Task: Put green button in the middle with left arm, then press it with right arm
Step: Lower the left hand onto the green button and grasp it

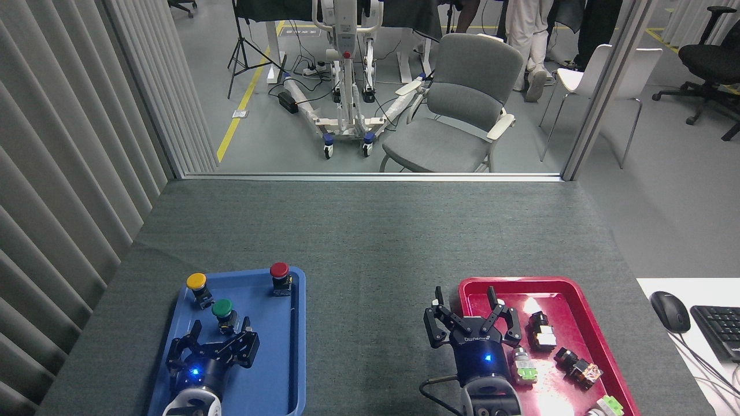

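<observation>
The green button point(222, 312) stands upright in the blue tray point(283, 358), with a yellow-capped button point(197, 286) to its upper left and a red-capped button point(280, 277) at the tray's far right corner. My left gripper point(218, 335) is open just below the green button, its fingertips reaching up on either side of the button's body without closing on it. My right gripper point(469, 309) is open over the left edge of the red tray point(474, 284), holding nothing. The bare grey table middle point(376, 323) lies between the two trays.
The red tray holds several small switch parts point(543, 336). A mouse point(669, 311) and keyboard point(720, 329) sit on a white desk at the right. Beyond the table's far edge are a grey chair point(457, 110) and a wheeled stand.
</observation>
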Available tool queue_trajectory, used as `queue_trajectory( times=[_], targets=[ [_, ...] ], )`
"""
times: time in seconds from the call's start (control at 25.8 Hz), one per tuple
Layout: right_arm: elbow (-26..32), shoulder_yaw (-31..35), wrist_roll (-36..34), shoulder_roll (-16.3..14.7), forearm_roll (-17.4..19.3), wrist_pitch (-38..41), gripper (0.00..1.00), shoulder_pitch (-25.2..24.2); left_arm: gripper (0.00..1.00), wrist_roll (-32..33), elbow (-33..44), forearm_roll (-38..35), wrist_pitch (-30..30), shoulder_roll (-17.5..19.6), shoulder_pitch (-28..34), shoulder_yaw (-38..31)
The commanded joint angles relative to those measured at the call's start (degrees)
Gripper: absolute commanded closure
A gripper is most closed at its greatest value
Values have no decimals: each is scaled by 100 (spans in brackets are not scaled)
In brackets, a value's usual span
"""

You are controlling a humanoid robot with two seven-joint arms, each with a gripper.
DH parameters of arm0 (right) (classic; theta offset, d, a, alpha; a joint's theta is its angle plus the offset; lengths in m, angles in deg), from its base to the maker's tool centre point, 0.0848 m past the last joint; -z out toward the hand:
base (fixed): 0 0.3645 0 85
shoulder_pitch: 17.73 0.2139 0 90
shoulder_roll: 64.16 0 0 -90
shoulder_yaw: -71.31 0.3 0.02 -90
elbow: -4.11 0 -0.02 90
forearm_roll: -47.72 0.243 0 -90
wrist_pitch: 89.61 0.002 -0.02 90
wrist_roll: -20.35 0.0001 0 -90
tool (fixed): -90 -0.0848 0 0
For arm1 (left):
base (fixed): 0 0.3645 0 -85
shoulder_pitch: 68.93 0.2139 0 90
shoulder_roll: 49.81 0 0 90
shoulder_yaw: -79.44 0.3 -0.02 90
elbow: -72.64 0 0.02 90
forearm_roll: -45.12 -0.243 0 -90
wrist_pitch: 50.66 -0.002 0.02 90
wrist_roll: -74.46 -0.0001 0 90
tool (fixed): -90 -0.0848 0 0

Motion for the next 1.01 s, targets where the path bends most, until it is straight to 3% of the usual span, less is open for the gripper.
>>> queue_trajectory(
  times=[0.0,0.35,0.77,0.89,0.97],
  targets=[
    [0,0,-9,-17,0,23,0,0,1,-33,-271,-71,-26,-71,-164,1],
    [-9,0,-9,-8,0,5,0,-9,5,-85,-1009,17,-35,-123,-595,-17],
    [0,0,0,-8,0,5,0,-9,40,-279,-1018,0,-35,-123,-595,-17],
    [0,0,0,1,0,5,0,0,43,-261,-1044,17,-35,-123,-595,-26],
    [0,0,0,-8,0,5,0,0,57,-270,-1079,-44,9,-115,-586,-26]
  ],
)
